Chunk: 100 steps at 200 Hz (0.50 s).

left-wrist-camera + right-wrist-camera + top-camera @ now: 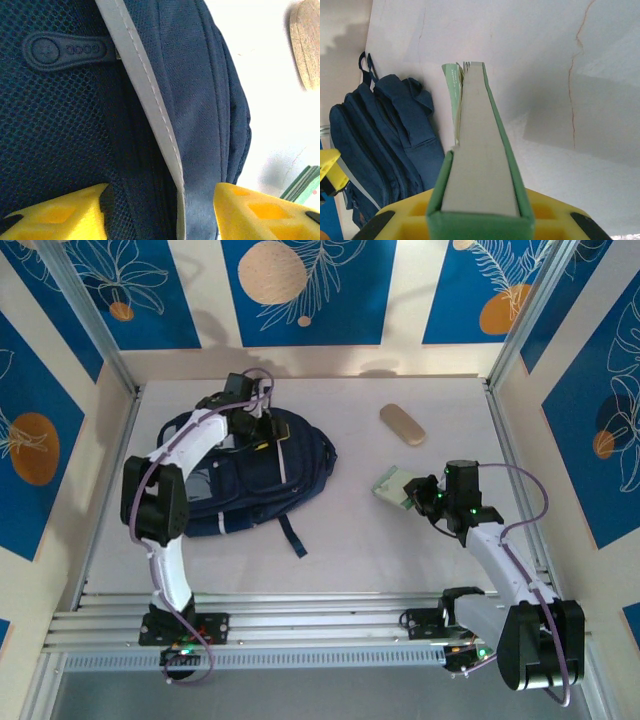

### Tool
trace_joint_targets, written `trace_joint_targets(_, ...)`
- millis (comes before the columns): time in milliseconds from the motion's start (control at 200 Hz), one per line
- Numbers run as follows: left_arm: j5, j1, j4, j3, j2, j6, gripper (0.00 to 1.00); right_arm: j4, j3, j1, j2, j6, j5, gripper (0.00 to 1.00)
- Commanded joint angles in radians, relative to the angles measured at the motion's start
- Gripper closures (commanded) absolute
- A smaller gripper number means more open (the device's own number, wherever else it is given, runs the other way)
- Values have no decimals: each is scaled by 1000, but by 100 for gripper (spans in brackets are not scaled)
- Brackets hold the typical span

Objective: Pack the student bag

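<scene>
While your right claw point(428, 496) clamps the green book point(393, 486) at the near right, the student bag point(300, 455) lies well to its left on the bench point(400, 570), long axis running left-right; your left claw point(253, 428) stands open over its far edge.

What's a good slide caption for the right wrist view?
Right tool clamps a green-covered book, navy-blue fabric backpack lying on white table beyond.
</scene>
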Motion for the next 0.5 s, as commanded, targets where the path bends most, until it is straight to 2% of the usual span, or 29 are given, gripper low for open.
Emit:
trace_joint_targets(0, 51, -23, 24, 50, 35, 5, 50, 43, -16, 3, 9, -22, -5, 96)
trace_joint_targets(165, 17, -64, -26, 106, 61, 56, 58, 61, -21, 5, 31, -19, -18, 97)
trace_joint_targets(305, -79, -82, -139, 191, 104, 113, 66, 62, -15, 5, 37, -17, -24, 98)
trace_joint_targets(495, -107, -104, -234, 266, 164, 160, 76, 41, -5, 3, 20, -18, -24, 98)
